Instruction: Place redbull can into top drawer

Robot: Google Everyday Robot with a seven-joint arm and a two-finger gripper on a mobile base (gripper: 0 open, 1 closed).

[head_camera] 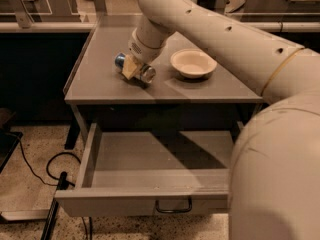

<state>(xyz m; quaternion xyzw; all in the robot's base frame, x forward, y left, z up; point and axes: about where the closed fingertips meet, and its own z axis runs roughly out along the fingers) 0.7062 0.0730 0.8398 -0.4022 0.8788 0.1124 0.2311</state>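
The redbull can (147, 74) lies on its side on the grey table top (210, 91), left of centre, with its blue end to the left and its silver end to the right. My gripper (132, 68) comes down from the arm above and is shut on the can's middle, a tan finger pad (131, 69) across it. The can is at or barely above the table surface. The top drawer (120, 200) under the table is pulled open toward the camera and is empty inside. Its bar handle (173, 205) is at the front centre.
A white bowl (193, 63) stands on the table just right of the can. My big white arm (270, 134) fills the right side and hides the drawer's right part. Black cables (35, 171) lie on the speckled floor at the left.
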